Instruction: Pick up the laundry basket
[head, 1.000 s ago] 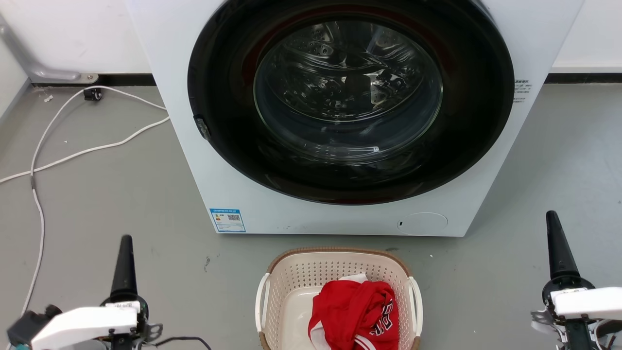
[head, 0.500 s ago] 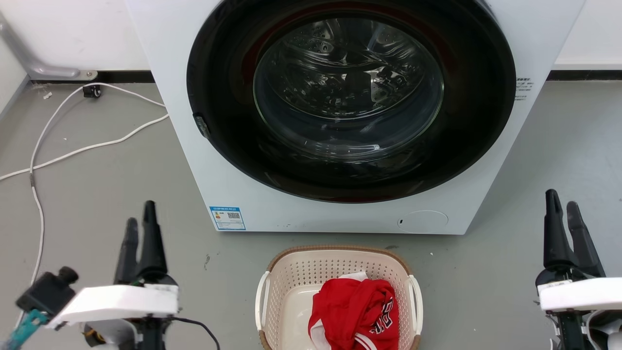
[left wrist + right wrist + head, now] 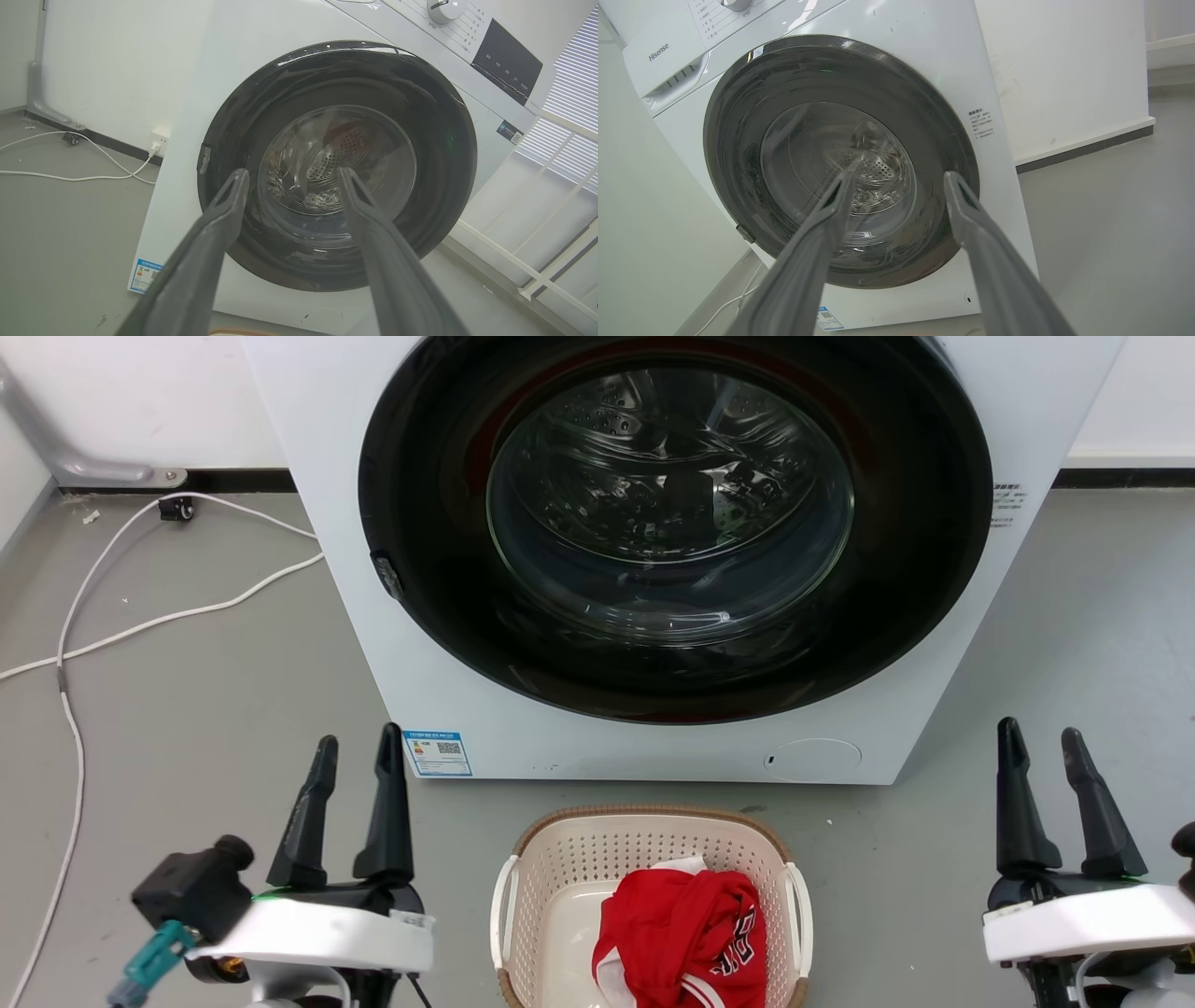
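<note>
Flanking the laundry basket [image 3: 607, 859], end effectors [image 3: 358, 737] [image 3: 1037, 728] (still open).

"Hisense" brand [image 3: 658, 52]: grey letters on washer [image 3: 920, 51] drawer panel, far up-left of right gripper [image 3: 901, 171].
Blue-edged sticker [image 3: 145, 275] with QR code: washer's lower front corner, down-left of left gripper [image 3: 293, 171]; print too small to read.
Side label [image 3: 981, 123], up-right of right gripper: unreadable.
Dial markings [image 3: 467, 32], up-right of left gripper: unreadable.
Dark lettering [image 3: 739, 933] on red shirt [image 3: 663, 924]: folded, unreadable.

Cream perforated laundry basket [image 3: 597, 859] w/ brown rim, red garment [image 3: 686, 933], poss. white trim, white washer [image 3: 322, 476]
</note>
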Robot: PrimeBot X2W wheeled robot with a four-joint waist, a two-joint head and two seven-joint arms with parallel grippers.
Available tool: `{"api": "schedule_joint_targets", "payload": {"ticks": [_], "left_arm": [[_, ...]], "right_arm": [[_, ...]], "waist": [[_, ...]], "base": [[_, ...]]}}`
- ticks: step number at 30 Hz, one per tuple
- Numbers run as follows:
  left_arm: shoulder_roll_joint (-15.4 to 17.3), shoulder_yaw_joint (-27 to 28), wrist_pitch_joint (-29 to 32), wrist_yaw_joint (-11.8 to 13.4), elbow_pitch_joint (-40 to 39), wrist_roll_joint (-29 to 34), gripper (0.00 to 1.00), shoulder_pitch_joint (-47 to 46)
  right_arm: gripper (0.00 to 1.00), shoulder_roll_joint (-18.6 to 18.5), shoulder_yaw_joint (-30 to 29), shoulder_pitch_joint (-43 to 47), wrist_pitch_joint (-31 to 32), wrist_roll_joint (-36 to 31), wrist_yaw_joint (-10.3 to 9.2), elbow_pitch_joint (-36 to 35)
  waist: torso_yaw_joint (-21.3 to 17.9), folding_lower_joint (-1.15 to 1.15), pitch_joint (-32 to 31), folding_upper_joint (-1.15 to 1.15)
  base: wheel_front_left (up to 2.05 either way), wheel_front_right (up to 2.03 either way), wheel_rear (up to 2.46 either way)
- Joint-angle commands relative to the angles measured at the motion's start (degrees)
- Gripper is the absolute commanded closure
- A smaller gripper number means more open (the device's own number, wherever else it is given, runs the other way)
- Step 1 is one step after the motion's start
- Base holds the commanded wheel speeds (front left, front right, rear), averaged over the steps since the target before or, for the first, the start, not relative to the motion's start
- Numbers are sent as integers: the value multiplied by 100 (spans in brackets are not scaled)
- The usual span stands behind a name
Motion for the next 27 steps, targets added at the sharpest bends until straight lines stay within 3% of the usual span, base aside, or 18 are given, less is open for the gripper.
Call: {"api": "schedule_joint_targets", "payload": {"ticks": [1, 15, 27], "left_arm": [[18, -68, -66, 41, -102, 251, 0, 11], [403, -836, -262, 622, -31, 1335, 0, 35], [611, -1288, -441, 825, 154, 1869, 0, 79]], "right_arm": [[0, -8, 27, 17, -57, -233, 12, -50], [0, -6, 90, 132, -255, -1253, 13, 124], [0, -3, 120, 179, -439, -1987, 13, 409]], "waist": [[2, 0, -3, 0], [-4, 0, -26, 0], [-15, 0, -23, 0]], "base": [[0, 0, 0], [0, 0, 0], [0, 0, 0]]}}
